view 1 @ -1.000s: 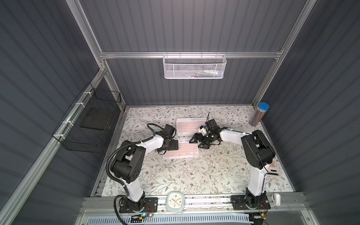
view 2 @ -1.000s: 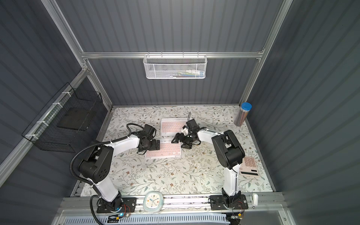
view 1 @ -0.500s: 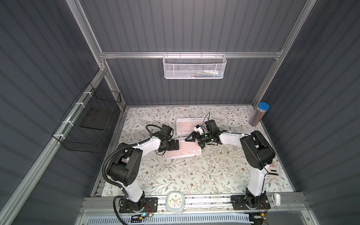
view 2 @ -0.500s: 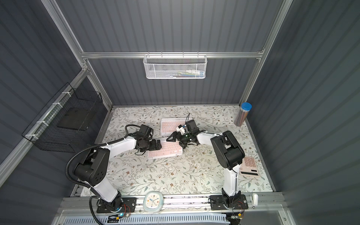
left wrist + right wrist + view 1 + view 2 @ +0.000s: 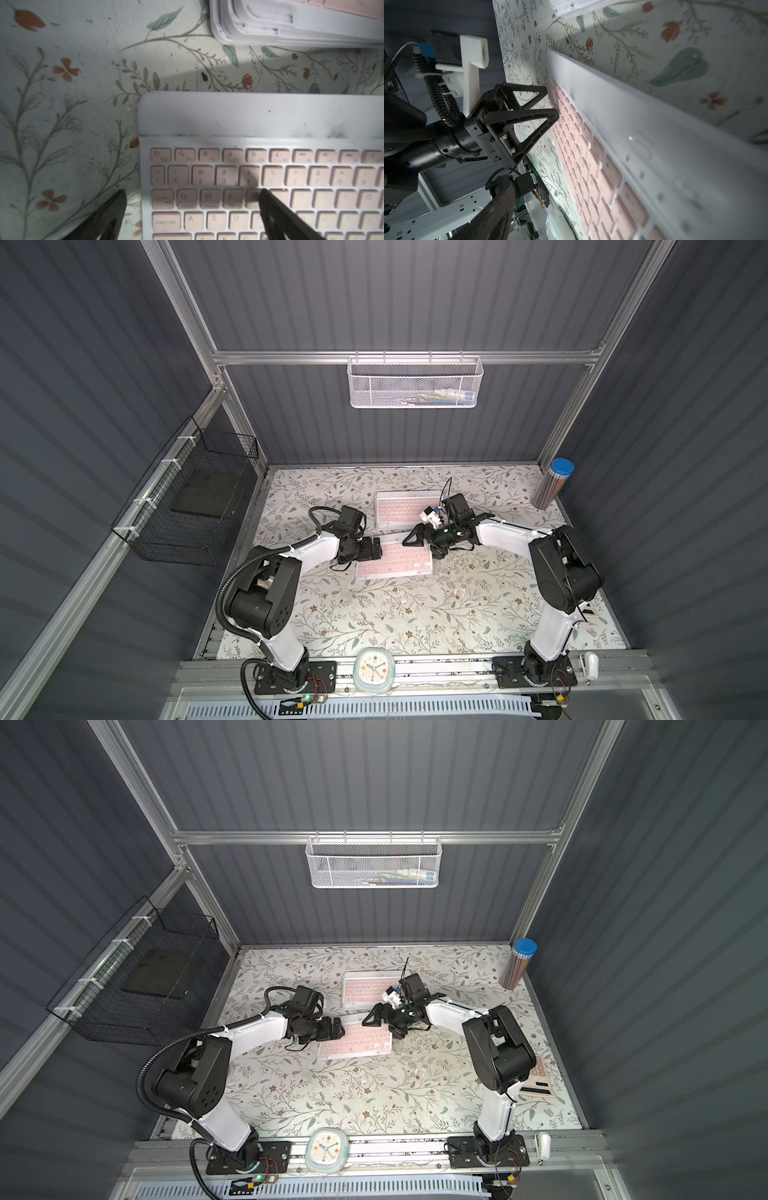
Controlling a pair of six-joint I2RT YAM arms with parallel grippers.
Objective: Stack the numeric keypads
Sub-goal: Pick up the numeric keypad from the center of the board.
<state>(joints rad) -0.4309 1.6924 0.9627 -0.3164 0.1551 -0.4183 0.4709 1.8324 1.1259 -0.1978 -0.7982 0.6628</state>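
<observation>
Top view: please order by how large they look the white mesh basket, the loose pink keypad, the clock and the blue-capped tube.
1. white mesh basket, though it hangs nearer the camera, so its true size is unsure.
2. loose pink keypad.
3. clock and blue-capped tube: they look about alike, so I do not rank them.

both top views: mounted high, facing down, far, covering whole floral-print tabletop (image 5: 374,614). wrist views: close, low, sharing flat white-framed pink-keyed keypad (image 5: 270,176).
</observation>
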